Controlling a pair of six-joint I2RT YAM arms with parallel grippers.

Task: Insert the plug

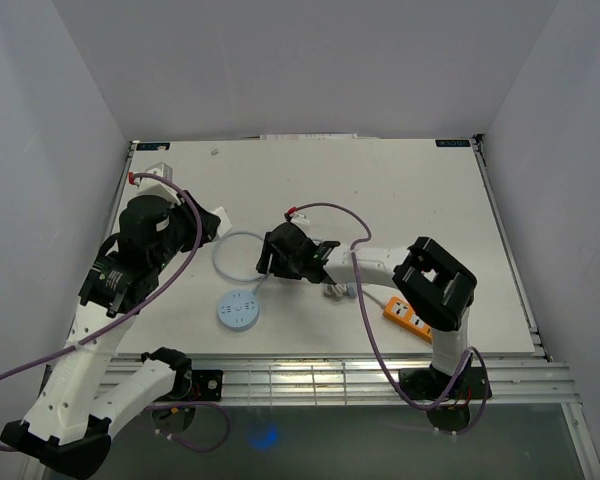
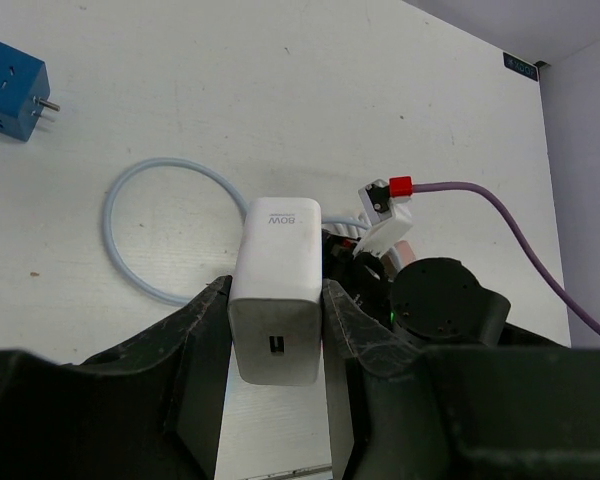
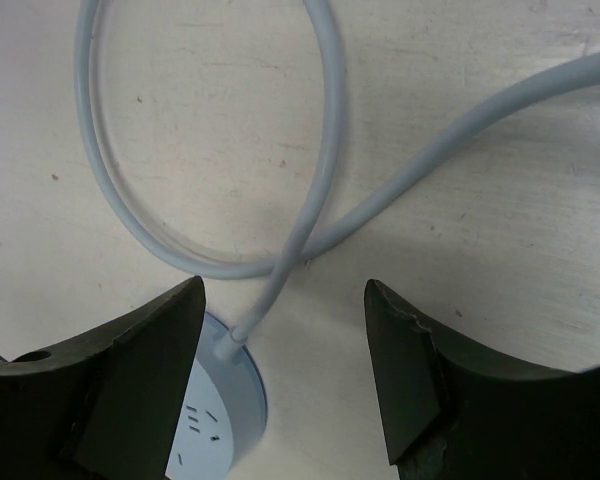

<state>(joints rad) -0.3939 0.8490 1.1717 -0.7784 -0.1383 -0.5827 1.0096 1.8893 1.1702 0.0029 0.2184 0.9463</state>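
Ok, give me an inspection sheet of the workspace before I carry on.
Surface: white table, lightly scuffed.
Job's things: white charger in left end effector; round blue socket flat on table.
Clutter: orange power strip; blue cube adapter.
Grippers: left end effector shut on charger; right end effector open, straddling pale blue cable.
Cables: pale blue cable looped, entering socket; purple leads on arms.
Surroundings: white walls.

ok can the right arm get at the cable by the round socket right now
Probably yes: the right gripper hangs open over the cable where it joins the round socket, nothing in between.
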